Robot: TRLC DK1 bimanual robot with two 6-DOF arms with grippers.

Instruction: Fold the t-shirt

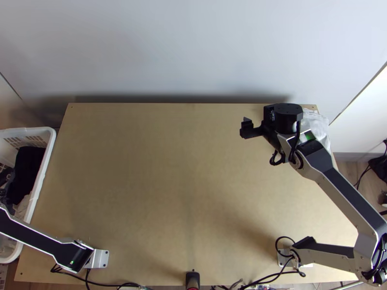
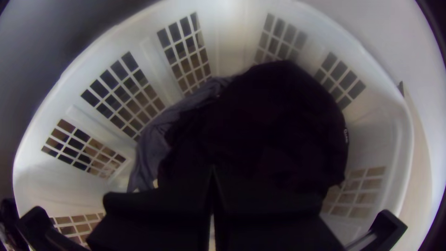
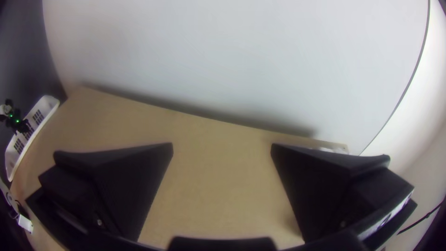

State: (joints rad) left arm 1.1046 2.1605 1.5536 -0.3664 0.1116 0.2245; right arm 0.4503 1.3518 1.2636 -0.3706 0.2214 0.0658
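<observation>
Light brown wood forms the wide table (image 1: pixel 169 193). Bunched dark cloth (image 2: pixel 278 121), perhaps the t-shirt, its outline hard to read, lies in a white latticed plastic basket (image 2: pixel 232 42) at the left. Over it, cut off by the top view's edge, the left gripper (image 1: pixel 6 178) has its fingers pressed together; whether they pinch cloth is unclear. The right gripper (image 1: pixel 265 126) hangs wide-spread above the table's far right.

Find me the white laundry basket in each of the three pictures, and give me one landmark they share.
Top view: at the left edge, beside the table, with its rim partly cut off.
Left wrist view: seen from above, its wall curving across most of the picture around dark cloth.
Right wrist view: small, at the far left edge, its corner by the table.
Shared landmark: grid-like openings in its wall.
</observation>
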